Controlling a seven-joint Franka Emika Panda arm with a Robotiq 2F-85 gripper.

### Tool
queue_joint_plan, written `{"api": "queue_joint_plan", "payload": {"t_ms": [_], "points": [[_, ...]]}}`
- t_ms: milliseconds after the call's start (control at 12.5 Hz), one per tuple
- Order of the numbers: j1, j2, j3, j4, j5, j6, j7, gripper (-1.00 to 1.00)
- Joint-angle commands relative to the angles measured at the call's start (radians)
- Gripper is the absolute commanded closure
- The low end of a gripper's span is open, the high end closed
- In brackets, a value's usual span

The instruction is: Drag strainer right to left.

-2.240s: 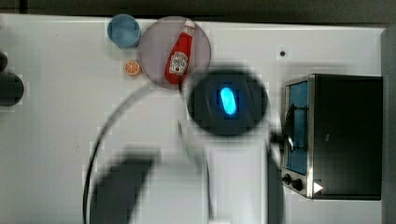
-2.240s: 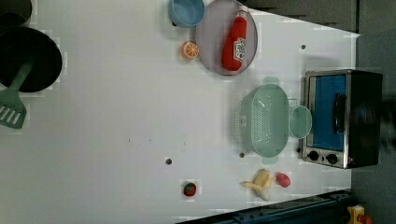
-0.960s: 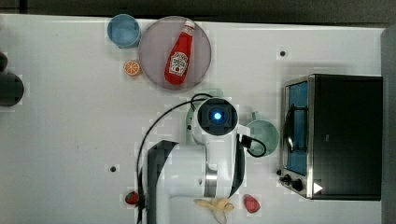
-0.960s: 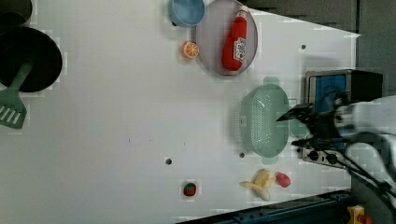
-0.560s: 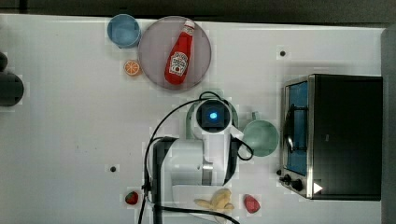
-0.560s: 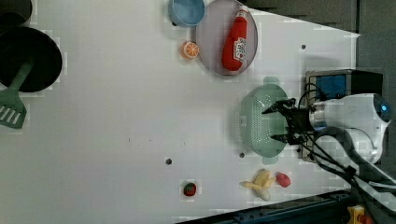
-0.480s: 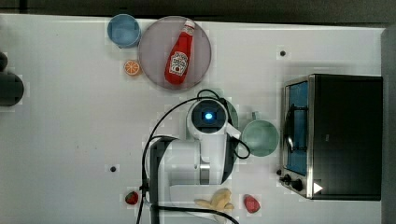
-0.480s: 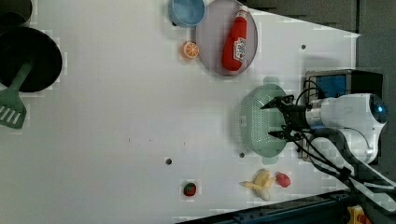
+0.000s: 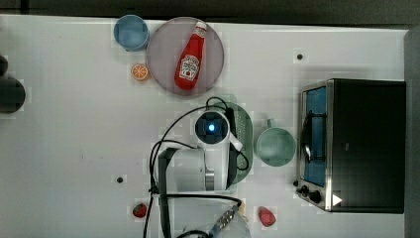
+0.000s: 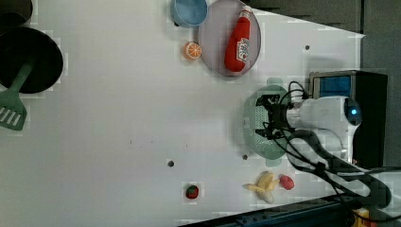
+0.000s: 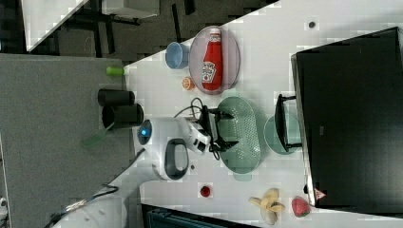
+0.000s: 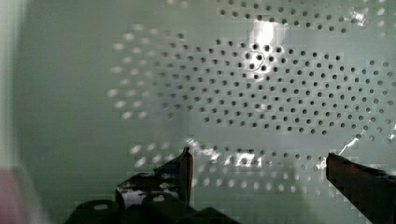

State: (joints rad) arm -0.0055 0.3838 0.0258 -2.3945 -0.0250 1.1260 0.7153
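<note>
Gripper (image 12: 257, 161) fingers stand wide apart inside the strainer (image 12: 261, 93), holding nothing; we see the black fingertips (image 12: 187, 163) low over its perforated floor in the wrist view. We note the strainer (image 10: 255, 125) sits on the tabletop (image 10: 118, 118) beside the toaster oven (image 10: 350, 90), toward the left view's right, with the pale-green mug (image 9: 275, 146) just beside it on the oven side in the top view.

Surface: white, flat, matte, with a few small dark dots. Beyond its edge in the right view we see a grey floor and dark furniture legs.

Materials and shapes:
- strainer: pale sage-green plastic, oval, rows of small round holes, glossy highlights on the bowl.
- toaster oven (image 9: 361, 144): boxy black body, blue-tinted door.
- grey round plate (image 9: 185, 54) carrying a red ketchup bottle (image 9: 190, 57) lying on its side.
- blue cup (image 9: 131, 32) and an orange slice (image 9: 140, 72) next to the plate.
- banana (image 10: 262, 185) and red strawberries near the tabletop's edge.
- black pan (image 10: 28, 59) with a green slotted spatula (image 10: 12, 106).
</note>
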Motion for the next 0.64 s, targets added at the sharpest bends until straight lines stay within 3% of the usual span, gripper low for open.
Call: {"api": "queue_joint_plan", "payload": {"t_ms": [80, 640], "points": [[0.004, -0.022, 0.052, -0.004, 0.002, 0.04, 0.129, -1.0], [0.035, -0.022, 0.149, 0.004, 0.04, 0.036, 0.181, -1.0]]}}
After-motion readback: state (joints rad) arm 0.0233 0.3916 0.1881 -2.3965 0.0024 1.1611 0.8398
